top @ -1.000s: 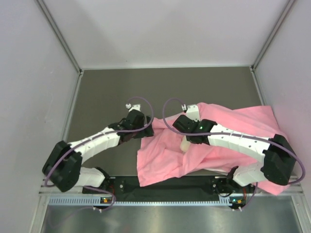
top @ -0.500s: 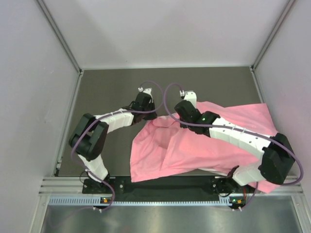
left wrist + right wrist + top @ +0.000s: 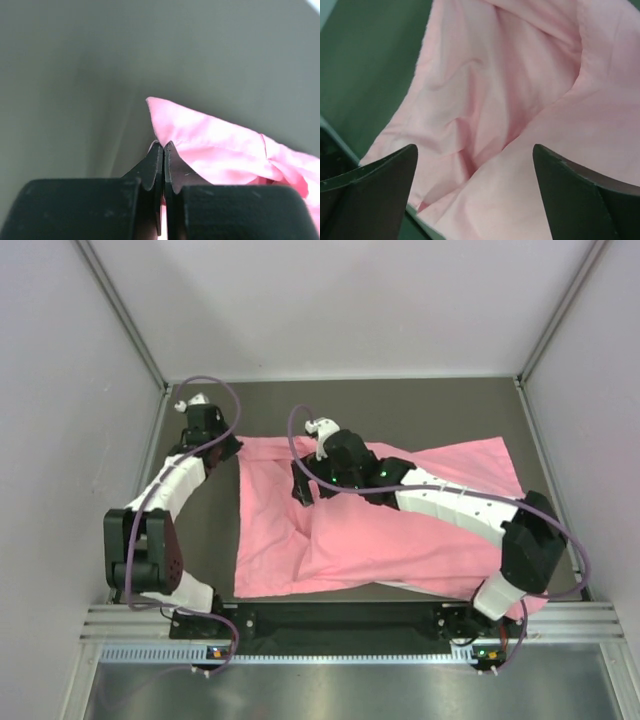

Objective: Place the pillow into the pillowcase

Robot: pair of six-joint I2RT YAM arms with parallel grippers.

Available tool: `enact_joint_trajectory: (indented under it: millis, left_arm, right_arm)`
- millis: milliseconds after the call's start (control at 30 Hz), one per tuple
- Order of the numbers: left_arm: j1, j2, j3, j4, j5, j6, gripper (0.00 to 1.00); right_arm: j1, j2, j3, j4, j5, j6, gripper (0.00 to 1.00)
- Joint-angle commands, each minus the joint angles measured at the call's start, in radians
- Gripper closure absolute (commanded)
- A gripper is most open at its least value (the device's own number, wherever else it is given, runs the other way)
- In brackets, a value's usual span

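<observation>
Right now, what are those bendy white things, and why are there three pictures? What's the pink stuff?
Those are two robot arms, a left arm and a right arm, bolted at the near edge of the table. One picture looks down from a camera above them. The other two come from small cameras on each arm's wrist, so you see the black pincer tips up close. The pink stuff is a pillowcase lying on the dark table. The left pincer is shut, pinching the pillowcase near its corner. The right pincer is open, hovering over the pink cloth and holding nothing.
</observation>
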Motion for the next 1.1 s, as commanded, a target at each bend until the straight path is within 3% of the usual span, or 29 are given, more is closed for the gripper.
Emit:
enact_joint_trajectory:
  millis: [0, 133, 233, 367, 433, 500, 667, 767, 800, 833, 900, 1067]
  left_arm:
    - [0.054, -0.071, 0.012, -0.067, -0.154, -0.033, 1.0]
    - [0.132, -0.102, 0.026, -0.073, -0.196, -0.067, 1.0]
    - [0.154, -0.105, 0.057, -0.073, -0.219, -0.052, 1.0]
    - [0.17, -0.091, 0.126, -0.128, -0.236, -0.014, 0.98]
    - [0.149, -0.091, 0.137, -0.128, -0.067, 0.047, 0.72]
    - [0.07, -0.09, 0.141, -0.182, -0.023, 0.043, 0.47]
    - [-0.082, -0.246, 0.02, -0.226, -0.135, 0.066, 0.14]
    - [-0.113, -0.361, -0.055, -0.256, -0.084, 0.074, 0.11]
    - [-0.142, -0.387, -0.072, -0.271, -0.043, 0.072, 0.09]
    - [-0.168, -0.416, -0.116, -0.276, -0.031, 0.069, 0.01]
    - [-0.258, -0.49, -0.164, -0.291, -0.018, 0.048, 0.01]
    - [-0.417, -0.571, -0.356, -0.276, -0.014, -0.086, 0.01]
  right_arm:
    - [-0.007, -0.14, -0.011, 0.055, -0.044, -0.011, 0.01]
    - [-0.086, -0.362, -0.166, -0.012, 0.039, 0.045, 0.0]
    - [-0.181, -0.529, -0.255, -0.177, 0.131, 0.081, 0.0]
    - [-0.44, -0.679, -0.37, -0.323, 0.119, 0.096, 0.0]
    - [-0.619, -0.747, -0.413, -0.339, 0.057, 0.078, 0.0]
    - [-0.757, -0.774, -0.463, -0.342, 0.006, 0.058, 0.0]
    - [-0.842, -0.814, -0.518, -0.379, -0.119, 0.072, 0.0]
    - [-0.841, -0.911, -0.559, -0.4, -0.16, 0.078, 0.0]
    - [-0.839, -0.946, -0.565, -0.426, -0.177, 0.085, 0.0]
    - [-0.838, -0.96, -0.578, -0.44, -0.221, 0.11, 0.0]
    - [-0.828, -1.001, -0.601, -0.471, -0.281, 0.125, 0.0]
    - [-0.807, -1.037, -0.648, -0.598, -0.115, 0.234, 0.0]
